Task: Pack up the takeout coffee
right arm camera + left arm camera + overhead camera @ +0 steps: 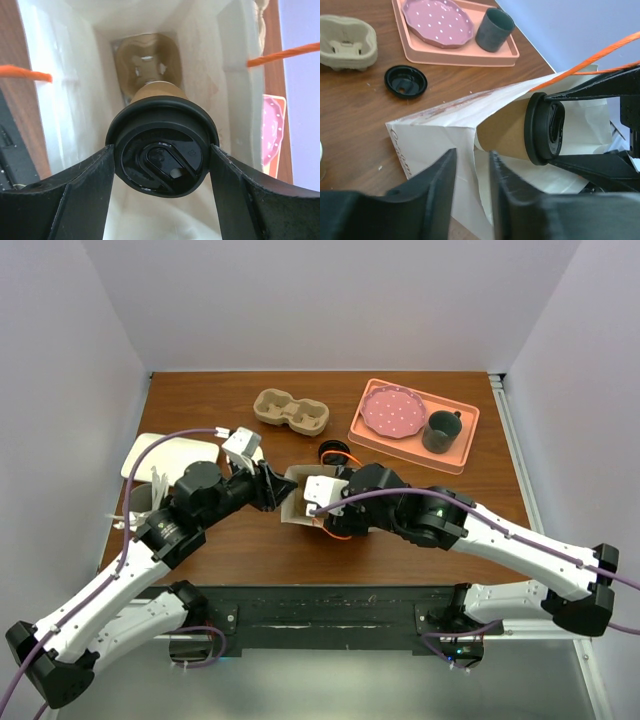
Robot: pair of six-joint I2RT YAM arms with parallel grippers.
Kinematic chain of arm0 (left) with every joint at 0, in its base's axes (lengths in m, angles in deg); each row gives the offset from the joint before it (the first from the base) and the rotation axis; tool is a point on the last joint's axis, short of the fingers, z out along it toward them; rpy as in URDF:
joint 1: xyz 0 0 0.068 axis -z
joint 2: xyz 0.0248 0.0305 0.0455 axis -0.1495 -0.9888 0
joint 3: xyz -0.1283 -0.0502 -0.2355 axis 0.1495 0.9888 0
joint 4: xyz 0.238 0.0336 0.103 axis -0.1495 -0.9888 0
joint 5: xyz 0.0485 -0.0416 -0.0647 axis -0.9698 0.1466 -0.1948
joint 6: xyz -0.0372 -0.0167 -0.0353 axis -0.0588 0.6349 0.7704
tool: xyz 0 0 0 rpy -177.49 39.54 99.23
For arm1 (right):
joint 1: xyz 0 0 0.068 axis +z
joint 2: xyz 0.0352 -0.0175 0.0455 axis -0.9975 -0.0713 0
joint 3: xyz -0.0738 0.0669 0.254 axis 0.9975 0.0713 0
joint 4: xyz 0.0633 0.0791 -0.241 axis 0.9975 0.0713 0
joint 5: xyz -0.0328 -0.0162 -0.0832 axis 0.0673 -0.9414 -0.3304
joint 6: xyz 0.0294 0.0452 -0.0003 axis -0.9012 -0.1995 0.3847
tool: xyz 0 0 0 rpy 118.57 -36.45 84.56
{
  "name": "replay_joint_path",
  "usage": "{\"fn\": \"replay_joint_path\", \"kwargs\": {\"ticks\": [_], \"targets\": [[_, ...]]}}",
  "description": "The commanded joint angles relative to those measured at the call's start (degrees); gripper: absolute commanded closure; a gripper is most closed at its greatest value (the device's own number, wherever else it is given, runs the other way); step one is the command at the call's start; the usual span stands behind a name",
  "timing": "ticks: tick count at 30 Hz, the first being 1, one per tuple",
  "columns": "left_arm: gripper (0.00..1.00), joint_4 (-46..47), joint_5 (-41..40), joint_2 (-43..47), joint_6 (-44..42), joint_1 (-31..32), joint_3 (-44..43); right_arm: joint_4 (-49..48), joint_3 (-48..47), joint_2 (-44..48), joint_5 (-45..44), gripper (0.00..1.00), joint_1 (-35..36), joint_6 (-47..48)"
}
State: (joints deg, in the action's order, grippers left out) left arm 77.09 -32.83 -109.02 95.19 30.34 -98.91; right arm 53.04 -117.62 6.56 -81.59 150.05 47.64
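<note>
Inside the bag toward the near edge of the bench, your right claw clamps the takeout coffee — steer it into the carrier; left claw straddles the bag's rim, slightly parted.

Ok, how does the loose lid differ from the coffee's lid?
The loose lid lies flat on the table, on no cup; the coffee's lid is fitted and faces sideways. The loose one is untouched; the coffee's is gripped by the right tool at the bag's mouth. Both are round and black.
</note>
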Motion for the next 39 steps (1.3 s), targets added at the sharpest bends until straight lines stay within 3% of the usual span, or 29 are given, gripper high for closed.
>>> {"fn": "replay_joint_path", "kwargs": {"ticks": [1,6,11,14,21,26,29,39], "targets": [[0.53,-2.31,4.69,0.71,-0.18,0.17,-1.08,0.14,0.66,0.64,1.14,0.77,1.69,-0.60],[0.45,-9.52,5.93,1.50,0.26,0.70,-2.67,0.76,2.33,1.69,0.17,0.78,3.18,-2.36],[0.45,-11.11,5.31,1.68,0.17,0.79,-2.41,0.23,4.18,2.58,-0.62,0.78,3.54,-2.45],[0.50,-10.49,6.01,0.89,0.52,0.88,-2.41,-0.56,4.45,2.93,-1.85,0.78,3.54,-1.40],[0.81,-9.52,6.98,-0.34,0.17,0.96,-2.85,-2.93,4.89,1.00,-5.89,0.78,3.45,1.76],[0.95,-9.08,7.16,-0.52,0.26,0.96,-3.20,-4.60,4.97,-1.38,-7.74,0.78,3.36,5.19],[1.00,-9.70,7.25,-1.39,0.17,0.96,-4.77,-5.22,5.59,-1.73,-7.22,0.78,3.36,7.12],[1.00,-8.91,9.61,-0.61,-1.32,1.05,-4.17,-5.13,7.17,-2.44,-4.58,0.79,2.39,11.17]]}}
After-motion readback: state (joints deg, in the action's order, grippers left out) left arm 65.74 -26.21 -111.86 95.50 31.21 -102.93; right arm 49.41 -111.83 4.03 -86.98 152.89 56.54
